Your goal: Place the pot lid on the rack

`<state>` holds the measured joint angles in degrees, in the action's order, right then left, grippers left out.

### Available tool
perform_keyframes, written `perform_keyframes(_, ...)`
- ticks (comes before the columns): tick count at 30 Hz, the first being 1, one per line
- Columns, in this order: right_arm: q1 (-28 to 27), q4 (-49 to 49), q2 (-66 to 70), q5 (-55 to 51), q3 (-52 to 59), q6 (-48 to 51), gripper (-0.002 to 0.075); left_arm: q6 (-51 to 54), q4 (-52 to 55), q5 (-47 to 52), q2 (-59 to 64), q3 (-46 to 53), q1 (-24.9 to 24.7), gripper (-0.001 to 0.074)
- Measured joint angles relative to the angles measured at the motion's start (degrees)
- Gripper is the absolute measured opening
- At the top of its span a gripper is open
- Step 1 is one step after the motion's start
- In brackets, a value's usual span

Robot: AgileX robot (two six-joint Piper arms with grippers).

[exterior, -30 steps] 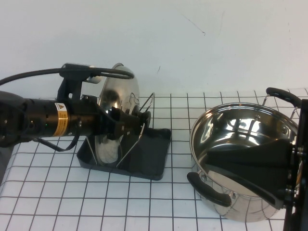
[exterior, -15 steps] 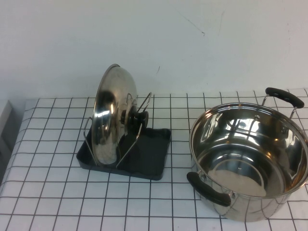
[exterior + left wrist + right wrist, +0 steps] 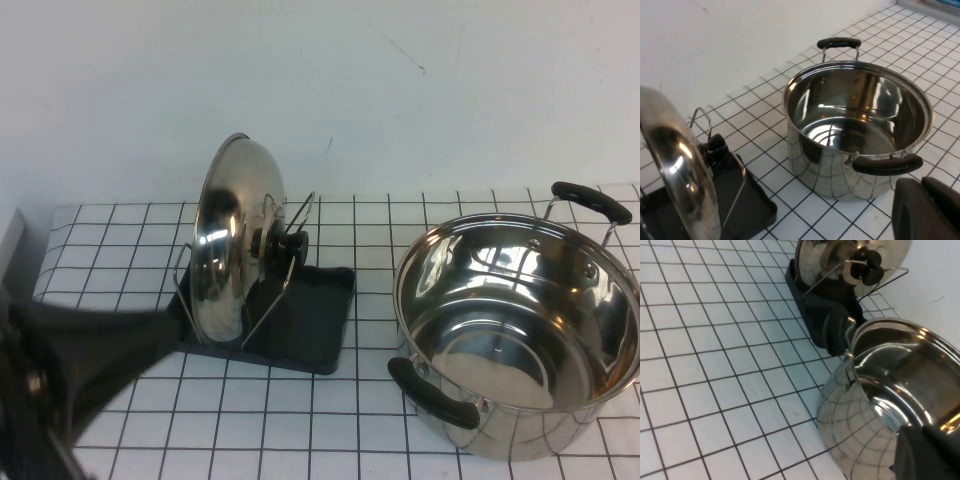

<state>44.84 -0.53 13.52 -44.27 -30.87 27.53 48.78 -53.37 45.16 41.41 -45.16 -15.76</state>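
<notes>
- The left end effector (image 3: 90,360) was high above the near left corner of the table, a blurred dark shape reaching toward the rack; I could not tell how it was set. It held nothing that I could see.
- In its own wrist view only a dark corner of the left end effector (image 3: 927,210) showed, just beside the pot's near handle.
- The right end effector (image 3: 927,452) appeared only in its own wrist view, as a dark block close against the pot wall; I could not tell its state either. The high view did not show it.
- The pot lid (image 3: 225,240) stood on edge in the rack (image 3: 310,335), leaning between the wire uprights, its black knob (image 3: 285,243) facing the pot.
- The same pot lid (image 3: 677,170) showed close up in the left wrist view, shiny dome outward, lower rim down in the dark tray of the rack (image 3: 747,210).
- From the right wrist camera the pot lid (image 3: 825,257) and rack (image 3: 815,305) lay beyond the pot's handle.
- The pot (image 3: 520,340) stood open and empty on the right of the table (image 3: 300,420), near the rack but apart from it.
- The table was white with a black grid, against a plain pale wall (image 3: 400,90).
</notes>
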Motion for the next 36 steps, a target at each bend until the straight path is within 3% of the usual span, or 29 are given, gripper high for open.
perform_keyframes(4,0.00,-0.99,-4.61,2.28,6.85,-0.31,-0.0001,10.92,-6.49,-2.98,-6.63,9.12,-0.07,-0.0001)
perform_keyframes(10,0.00,-2.41,-5.68,4.82,8.27,-0.36,-0.0001,15.01,-7.37,-5.37,-10.38,15.78,-0.07,-0.0001)
perform_keyframes(29,0.00,-3.51,-5.68,5.39,8.36,-0.36,-0.0001,15.50,-7.37,-5.26,-10.75,16.15,-0.07,-0.0001)
perform_keyframes(36,0.00,-3.60,-5.68,5.39,8.36,-0.36,-0.0001,17.49,-4.51,-6.42,-22.72,16.39,1.62,-0.0001)
